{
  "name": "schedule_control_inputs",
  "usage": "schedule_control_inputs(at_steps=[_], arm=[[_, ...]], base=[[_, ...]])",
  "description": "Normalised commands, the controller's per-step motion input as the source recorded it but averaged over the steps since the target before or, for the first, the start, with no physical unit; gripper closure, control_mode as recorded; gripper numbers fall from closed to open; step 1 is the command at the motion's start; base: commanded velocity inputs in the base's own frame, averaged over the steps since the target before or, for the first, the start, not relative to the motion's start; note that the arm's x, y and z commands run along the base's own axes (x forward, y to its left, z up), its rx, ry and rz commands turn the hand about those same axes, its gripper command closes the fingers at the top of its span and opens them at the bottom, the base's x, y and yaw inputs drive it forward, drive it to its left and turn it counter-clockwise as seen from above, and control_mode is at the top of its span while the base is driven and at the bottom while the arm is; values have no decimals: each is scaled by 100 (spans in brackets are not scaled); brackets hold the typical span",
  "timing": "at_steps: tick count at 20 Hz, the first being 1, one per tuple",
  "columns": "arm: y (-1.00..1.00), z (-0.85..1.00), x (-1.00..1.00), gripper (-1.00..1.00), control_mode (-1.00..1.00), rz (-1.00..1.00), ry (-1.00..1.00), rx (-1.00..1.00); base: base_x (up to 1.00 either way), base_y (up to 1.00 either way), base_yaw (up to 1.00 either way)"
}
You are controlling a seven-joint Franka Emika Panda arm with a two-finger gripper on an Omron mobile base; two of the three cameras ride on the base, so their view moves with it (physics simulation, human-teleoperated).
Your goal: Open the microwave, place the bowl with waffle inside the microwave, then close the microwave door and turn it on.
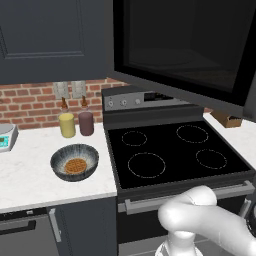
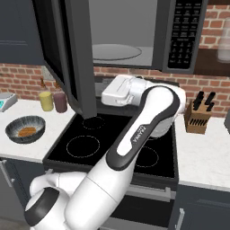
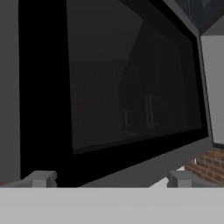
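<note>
The microwave point(image 2: 184, 36) hangs above the stove with its door swung wide open to the left. Its light grey inside holds a round glass plate point(image 2: 116, 51) and nothing else. The microwave door point(image 1: 180, 45) juts out over the burners; in the hand view its black window point(image 3: 131, 87) is very close. My gripper point(image 3: 111, 180) faces that window, open, with nothing between its fingertips. In the right base view my white hand point(image 2: 120, 92) sits just right of the door's lower edge. The bowl point(image 1: 75, 162) with the waffle point(image 1: 75, 165) rests on the counter left of the stove.
The black stove point(image 1: 170, 150) lies under the door. A yellow jar point(image 1: 66, 125) and a maroon jar point(image 1: 86, 123) stand by the brick wall behind the bowl. A kitchen scale point(image 1: 5, 137) is at the far left, a knife block point(image 2: 196, 117) at the right.
</note>
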Motion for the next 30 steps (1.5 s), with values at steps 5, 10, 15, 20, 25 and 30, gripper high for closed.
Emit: schedule_control_inputs(at_steps=[5, 10, 15, 20, 25, 30], arm=[[35, 0, -1, -100, -100, 3, 3, 0], [38, 0, -25, -100, -100, 3, 3, 1], [51, 0, -49, -100, -100, 0, 1, 0], [69, 0, -56, -100, -100, 0, 0, 0], [84, 0, -48, -100, -100, 0, 0, 0], [90, 0, -32, -100, -100, -1, 1, 0]], base=[[0, 0, 0], [0, 0, 0], [0, 0, 0], [0, 0, 0], [0, 0, 0], [0, 0, 0]])
